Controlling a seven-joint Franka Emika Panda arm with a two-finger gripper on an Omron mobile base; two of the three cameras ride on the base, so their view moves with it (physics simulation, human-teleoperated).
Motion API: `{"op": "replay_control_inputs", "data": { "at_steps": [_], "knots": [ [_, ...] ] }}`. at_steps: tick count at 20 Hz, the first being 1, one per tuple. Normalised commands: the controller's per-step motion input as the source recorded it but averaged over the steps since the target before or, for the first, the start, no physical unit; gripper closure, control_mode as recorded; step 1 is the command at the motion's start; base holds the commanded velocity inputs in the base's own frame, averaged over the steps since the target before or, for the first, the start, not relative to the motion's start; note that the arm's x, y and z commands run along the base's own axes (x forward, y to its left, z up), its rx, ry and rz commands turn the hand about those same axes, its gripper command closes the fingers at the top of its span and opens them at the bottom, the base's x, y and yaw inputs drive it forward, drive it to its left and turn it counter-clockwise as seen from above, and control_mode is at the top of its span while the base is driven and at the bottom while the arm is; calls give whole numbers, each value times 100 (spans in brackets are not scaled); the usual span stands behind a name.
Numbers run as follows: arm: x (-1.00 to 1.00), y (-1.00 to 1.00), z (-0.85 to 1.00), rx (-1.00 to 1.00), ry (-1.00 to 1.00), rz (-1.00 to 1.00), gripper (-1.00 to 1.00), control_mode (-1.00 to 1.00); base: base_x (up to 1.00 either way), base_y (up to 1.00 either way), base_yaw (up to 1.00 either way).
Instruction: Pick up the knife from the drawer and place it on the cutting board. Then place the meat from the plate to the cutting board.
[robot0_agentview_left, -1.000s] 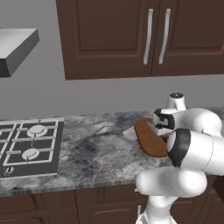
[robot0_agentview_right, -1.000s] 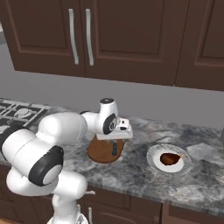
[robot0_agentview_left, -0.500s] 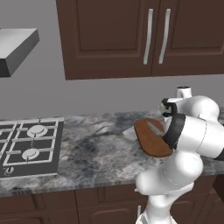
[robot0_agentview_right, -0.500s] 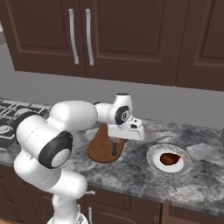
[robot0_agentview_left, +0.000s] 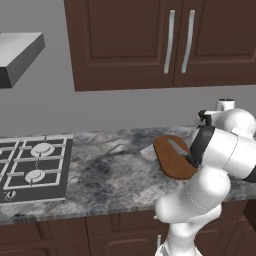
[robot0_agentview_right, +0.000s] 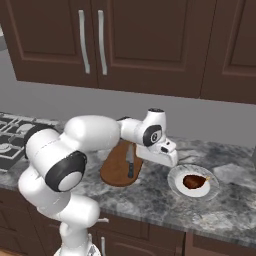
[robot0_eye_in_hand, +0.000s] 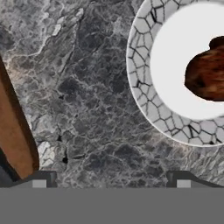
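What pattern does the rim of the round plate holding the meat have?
A grey crackle pattern on the round white plate's rim, around a plain white centre; clearest in the hand view.

A grey marbled stone surface (robot0_agentview_left: 110, 175) runs along a plain grey wall (robot0_agentview_left: 45, 110), with dark brown wall cabinets (robot0_agentview_right: 150, 45) above bearing silver bar handles (robot0_agentview_right: 82, 41). A gas hob (robot0_agentview_left: 32, 167) sits at its left end beneath a grey extractor hood (robot0_agentview_left: 17, 57), and dark base cabinets (robot0_agentview_left: 75, 237) run below.
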Motion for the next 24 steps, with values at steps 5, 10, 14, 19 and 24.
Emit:
{"op": "replay_control_inputs", "data": {
  "at_steps": [5, 10, 14, 19, 24],
  "knots": [
    [0, -42, 0, 0, 0, -15, -100, -100, 0, 0, 0],
    [0, -44, -1, 0, -3, -14, -100, -100, 0, 0, 0],
    [0, -44, 0, 0, -2, -9, -100, -100, 0, 0, 0],
    [0, -40, -2, 0, -5, -14, -100, -100, 0, 0, 0],
    [0, -22, -11, 0, -3, -12, -100, -100, 0, 0, 0]
  ]
}}
